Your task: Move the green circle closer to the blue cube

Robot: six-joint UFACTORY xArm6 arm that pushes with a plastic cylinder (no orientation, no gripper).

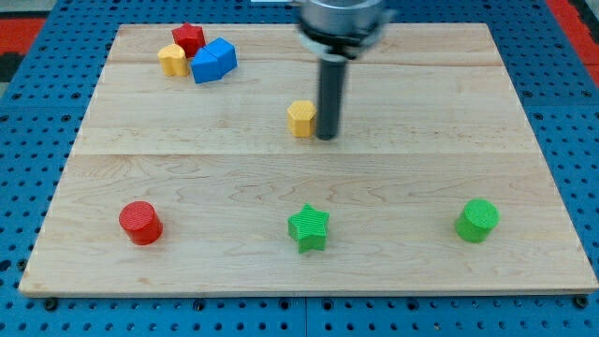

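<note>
In the camera view, we are resting my tip (326,138) just beside the yellow block (301,119), at its three o'clock; we are carrying no jaws, only a bare rod. The green circle (477,221) is sitting at the tabletop's (421,94) five o'clock, well apart from the blue cube (214,61) at eleven, so we are judging the push not yet begun.

A pale wooden board (449,112), made of planks with seams running across the view, is lying flat and filling most of the frame. A blue perforated panel (37,103) dotted with rows of small holes is showing around it on the view's left, right and bottom. A patch of red (573,21) is peeking in at the top right corner. Even light is falling over the wood, leaving soft, short shadows.
</note>
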